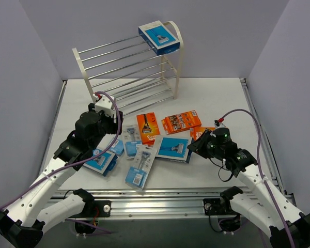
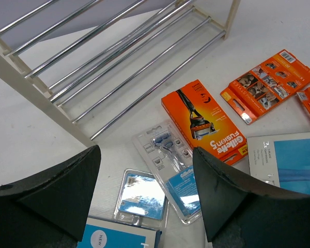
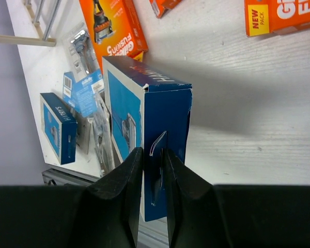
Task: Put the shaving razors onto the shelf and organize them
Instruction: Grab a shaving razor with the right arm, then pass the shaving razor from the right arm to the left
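Left gripper [image 2: 144,155] hangs wide open, empty; a clear blister pack [image 2: 168,170] lies between its fingers, the shelf [image 2: 20,66] beyond their tips; right gripper [image 3: 152,155] is clamped on a blue box [image 3: 165,111] by its near edge, the box standing ahead of the fingers; the pick looks made, so next comes lift and carry shelfward. Only the overhead shows another blue box [image 1: 158,36] atop the shelf; only the right wrist shows the clamp.

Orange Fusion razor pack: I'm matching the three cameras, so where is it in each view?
Top external: the orange pack lies mid-table, in front of the shelf.
Left wrist: the pack is right of centre, below the shelf.
Right wrist: the pack is at the top edge, left of centre, partly cut off.
Shared landmark: the shelf, whose corner shows top left in the right wrist view.
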Controlling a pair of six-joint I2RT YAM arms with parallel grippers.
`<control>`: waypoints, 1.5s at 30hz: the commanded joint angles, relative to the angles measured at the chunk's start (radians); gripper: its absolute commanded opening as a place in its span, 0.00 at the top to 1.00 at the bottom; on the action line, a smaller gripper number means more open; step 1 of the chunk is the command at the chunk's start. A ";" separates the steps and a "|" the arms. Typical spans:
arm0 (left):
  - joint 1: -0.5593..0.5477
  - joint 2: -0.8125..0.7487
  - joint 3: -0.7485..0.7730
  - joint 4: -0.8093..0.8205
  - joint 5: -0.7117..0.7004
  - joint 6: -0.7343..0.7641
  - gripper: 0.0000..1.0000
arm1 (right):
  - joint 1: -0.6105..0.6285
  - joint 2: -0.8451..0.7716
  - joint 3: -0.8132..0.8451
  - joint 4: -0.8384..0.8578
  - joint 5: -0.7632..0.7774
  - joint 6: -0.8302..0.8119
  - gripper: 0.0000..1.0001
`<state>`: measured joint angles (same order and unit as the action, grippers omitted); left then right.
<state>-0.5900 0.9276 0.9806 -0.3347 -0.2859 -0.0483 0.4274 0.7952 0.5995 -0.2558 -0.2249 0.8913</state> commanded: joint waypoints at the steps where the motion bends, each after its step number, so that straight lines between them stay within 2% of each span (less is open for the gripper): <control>1: -0.005 -0.018 0.046 0.014 0.011 -0.007 0.19 | 0.007 0.009 0.082 0.004 -0.001 -0.009 1.00; 13: -0.005 -0.029 0.044 0.016 0.021 -0.013 0.19 | 0.007 0.038 0.206 -0.016 0.052 0.014 1.00; 21: -0.004 -0.032 0.046 0.014 0.036 -0.033 0.19 | 0.007 0.081 0.261 0.055 0.091 0.072 1.00; 25: -0.005 -0.030 0.052 0.008 0.077 -0.082 0.15 | 0.005 0.102 0.270 0.104 0.116 0.107 1.00; 32: -0.004 -0.049 0.067 -0.016 0.191 -0.306 0.07 | 0.005 0.131 0.292 0.196 0.176 0.173 1.00; 35: -0.002 -0.090 0.058 -0.024 0.284 -0.518 0.04 | 0.007 0.147 0.301 0.233 0.194 0.198 1.00; 37: -0.002 -0.104 0.041 -0.007 0.352 -0.606 0.03 | 0.007 0.148 0.301 0.260 0.205 0.219 1.00; 40: -0.002 -0.116 -0.042 0.087 0.471 -0.786 0.04 | 0.011 0.156 0.309 0.305 0.214 0.236 1.00; 41: -0.002 -0.118 -0.098 0.165 0.500 -0.868 0.05 | 0.013 0.167 0.319 0.308 0.216 0.236 1.00; 45: -0.004 -0.076 -0.230 0.414 0.611 -1.020 0.06 | 0.028 0.190 0.342 0.317 0.217 0.239 1.00</control>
<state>-0.5896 0.8059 0.8310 -0.1482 0.1833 -0.8459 0.4397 0.9752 0.8814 -0.0437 -0.0353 1.1015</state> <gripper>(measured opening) 0.943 0.161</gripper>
